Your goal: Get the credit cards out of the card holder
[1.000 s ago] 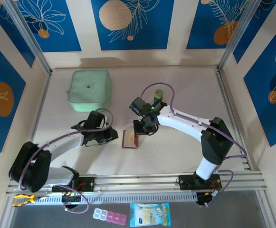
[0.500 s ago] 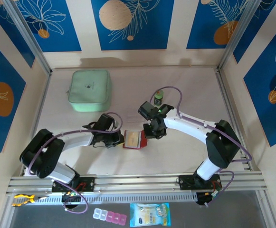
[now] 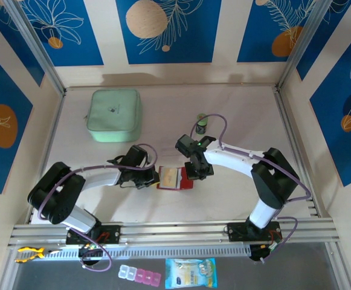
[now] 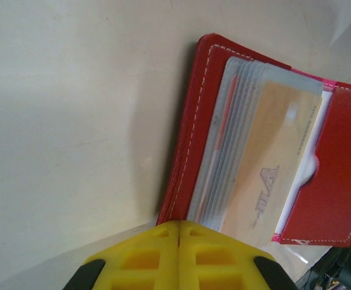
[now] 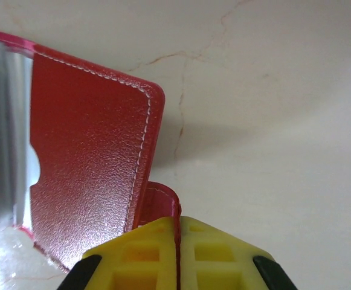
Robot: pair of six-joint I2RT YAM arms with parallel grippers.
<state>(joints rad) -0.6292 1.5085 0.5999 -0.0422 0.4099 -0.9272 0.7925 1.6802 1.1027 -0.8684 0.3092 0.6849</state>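
Now that the left tool (image 3: 153, 177) has swung in and clenched shut at its left cover, the small flat dark-red card holder (image 3: 174, 179) lies spread open near the middle of the pale bench (image 3: 235, 109). The right tool (image 5: 178, 220) stays clenched on the right flap's edge. Thin tan-yellow credit cards (image 4: 272, 163) sit exposed in clear sleeves, none out yet. Whether the left tool actually pinches the cover is unclear.

- Left arm (image 3: 96, 177) and right arm (image 3: 235, 158): smooth white shells between bulky black joint housings.
- Purple cables (image 3: 212, 117) loop along both arms.
- A small green light (image 3: 193, 144) glows near the frame centre.
- Left hand (image 4: 178, 226) and right hand (image 5: 178, 220): yellow fingers with square recesses and black corners, at the bottom edge.
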